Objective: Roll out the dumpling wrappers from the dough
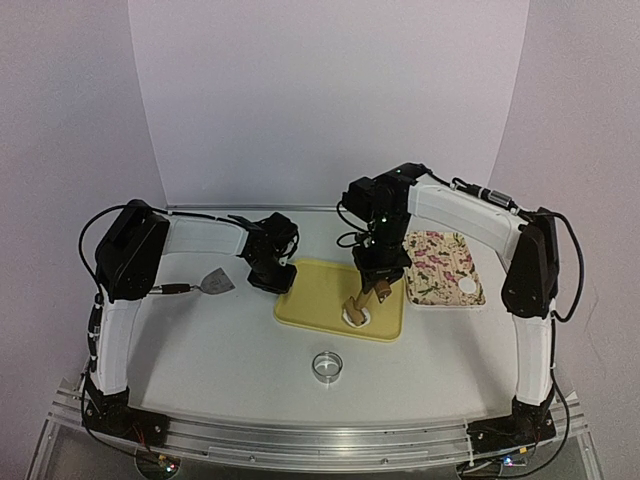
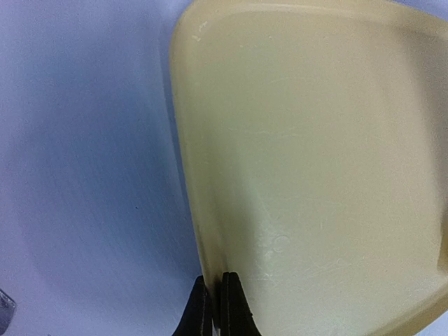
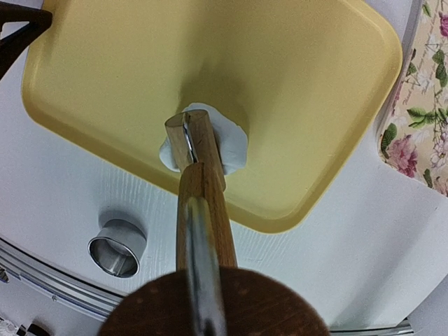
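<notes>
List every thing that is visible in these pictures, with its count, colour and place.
yellow tray: 1, pale yellow, table centre
dough disc: 1, white, on the tray near its front edge
wooden roller: 1, brown, its end on the dough disc
floral board: 1, cream with pink flowers, right of the tray
white round spot: 1, board's near corner; wrapper or hole, cannot tell
ring cutter: 1, shiny metal, before the tray
scraper: 1, grey, table left
left gripper: black, shut, tray's left edge
right gripper: black, holding the roller
</notes>
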Available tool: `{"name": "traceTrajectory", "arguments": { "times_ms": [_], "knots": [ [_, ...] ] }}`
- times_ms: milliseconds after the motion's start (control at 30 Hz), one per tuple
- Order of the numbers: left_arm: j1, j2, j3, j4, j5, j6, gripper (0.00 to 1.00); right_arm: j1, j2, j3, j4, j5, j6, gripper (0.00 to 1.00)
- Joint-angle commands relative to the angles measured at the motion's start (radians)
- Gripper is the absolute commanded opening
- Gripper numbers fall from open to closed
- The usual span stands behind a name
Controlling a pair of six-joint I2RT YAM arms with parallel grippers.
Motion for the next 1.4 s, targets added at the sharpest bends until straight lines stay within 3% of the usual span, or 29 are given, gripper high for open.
{"name": "traceTrajectory", "arguments": {
  "times_ms": [0,467,767,1100,1367],
  "knots": [
    [0.0,-0.005,0.031,-0.032,-0.048,0.022,0.0,0.002,-0.018,-0.027,-0.324,0.058,0.004,0.0],
    [0.008,-0.017,0.017,-0.021,-0.046,0.018,0.0,0.002,0.027,-0.115,-0.318,0.089,-0.001,0.0],
    [0.006,-0.021,0.011,0.0,-0.013,0.021,0.0,0.002,0.067,-0.133,-0.193,0.009,0.024,0.0],
    [0.005,-0.021,0.013,0.01,0.01,0.013,0.0,0.002,0.126,-0.116,-0.119,-0.002,0.023,0.0],
    [0.018,0.0,0.016,-0.02,-0.022,0.002,0.0,0.007,0.134,0.013,-0.108,-0.058,-0.003,0.0]
  ]
}}
